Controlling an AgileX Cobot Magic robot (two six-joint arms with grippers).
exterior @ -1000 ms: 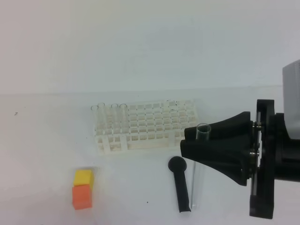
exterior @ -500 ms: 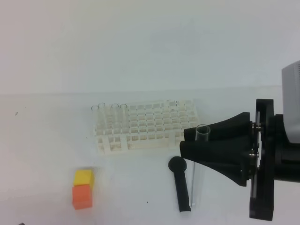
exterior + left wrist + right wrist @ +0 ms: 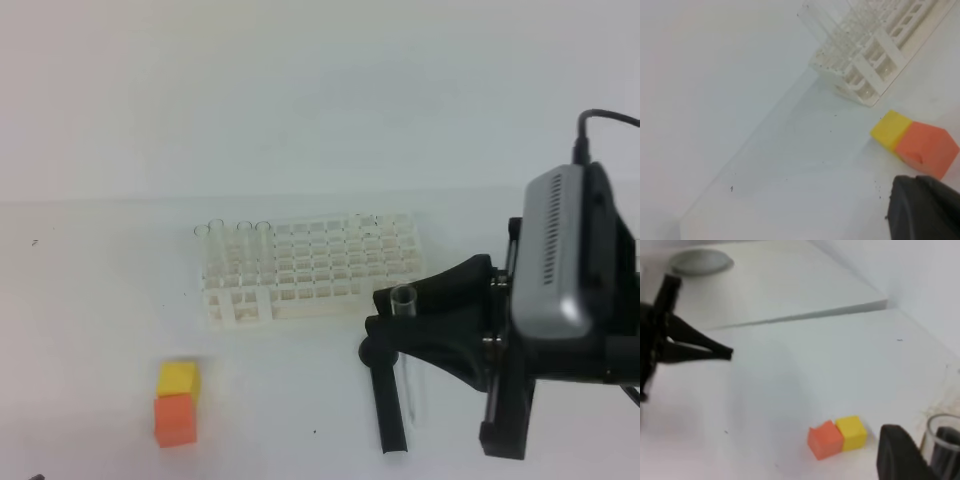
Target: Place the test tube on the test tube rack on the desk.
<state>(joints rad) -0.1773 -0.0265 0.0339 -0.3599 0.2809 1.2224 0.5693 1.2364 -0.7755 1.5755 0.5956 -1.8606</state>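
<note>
Right pincer (image 3: 392,313) clamps test tube (image 3: 406,350) upright, near rim.

Light is bright, even and diffuse, and the white bench (image 3: 100,330) nearly merges with the far wall. Shadows are faint, soft smudges beside the cubes. All views look washed out and slightly soft; both wrist views blur the near dark gripper parts.

No readable text or labels appear anywhere.
</note>
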